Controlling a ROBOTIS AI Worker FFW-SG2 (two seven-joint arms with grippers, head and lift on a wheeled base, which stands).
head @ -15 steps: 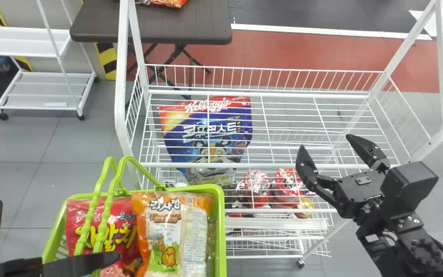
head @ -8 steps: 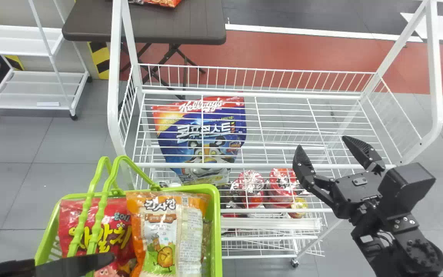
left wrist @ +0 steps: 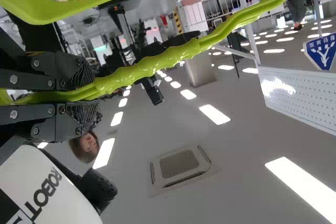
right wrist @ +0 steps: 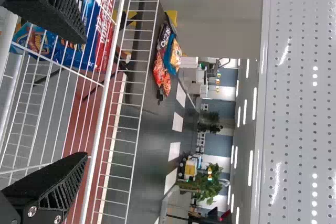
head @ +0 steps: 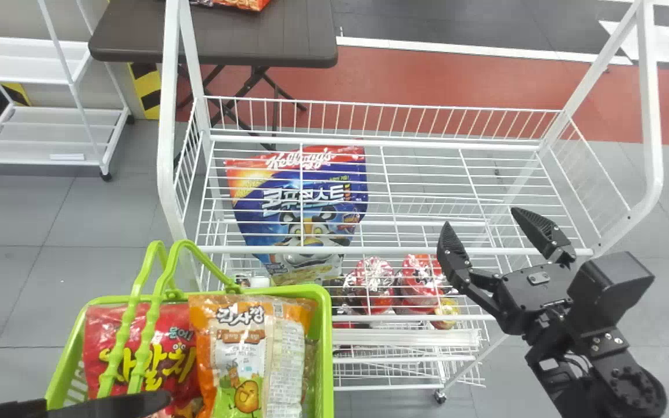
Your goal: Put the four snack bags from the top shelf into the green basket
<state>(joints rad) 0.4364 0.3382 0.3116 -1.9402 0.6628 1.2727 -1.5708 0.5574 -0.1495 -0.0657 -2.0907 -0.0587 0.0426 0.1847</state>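
Observation:
My left gripper (head: 131, 403) is at the lower left in the head view, by the basket's handles. In the left wrist view, my left gripper (left wrist: 79, 88) is shut on the green handles (left wrist: 152, 61). The green basket (head: 327, 348) holds a red snack bag (head: 160, 334) and an orange-and-white snack bag (head: 241, 348), with part of another bag at its right side. Over the front right of the rack's top wire shelf (head: 427, 143), my right gripper (head: 478, 217) stands open. The right wrist view shows my right gripper (right wrist: 83, 97) with nothing between its fingers.
A blue cereal bag (head: 305, 203) shows through the top shelf's wires, and red packs (head: 372, 284) sit lower in the rack. White posts (head: 648, 104) rise at both ends. Behind are a dark table (head: 212, 35) and a white side rack (head: 50, 136).
The rack has slid a little left in the head view, and the basket and right gripper slightly less so. My right gripper has stayed open.

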